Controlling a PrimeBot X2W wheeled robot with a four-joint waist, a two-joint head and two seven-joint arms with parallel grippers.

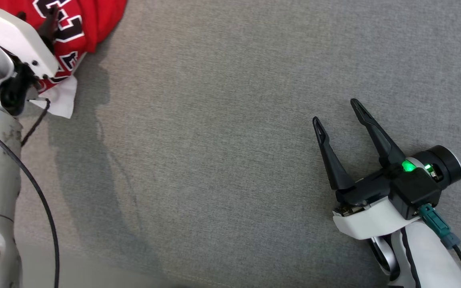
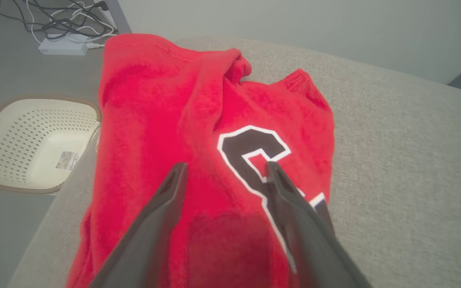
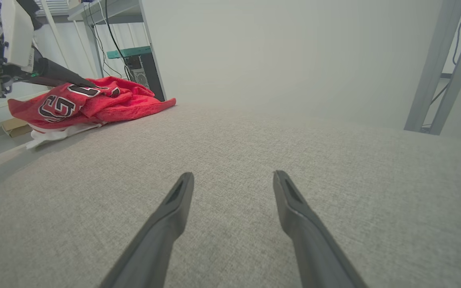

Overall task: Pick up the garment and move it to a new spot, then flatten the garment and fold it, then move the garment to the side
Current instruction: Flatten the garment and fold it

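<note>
We see the red garment (image 1: 90, 20) lying crumpled at the far left corner of the grey fabric-topped desk (image 1: 214, 140). The left gripper (image 2: 226, 168) is poised just above its numerals, jaws spread and pinching nothing, and the right gripper (image 1: 335, 111) sits low over bare fabric at the right, jaws likewise spread. By our reading the task is at its very start, with lifting, moving, flattening, folding and setting aside all left to do. The garment hugs the desk's left edge, a cream basket (image 2: 34, 148) on the floor beyond, while the middle and right offer wide open room.
</note>
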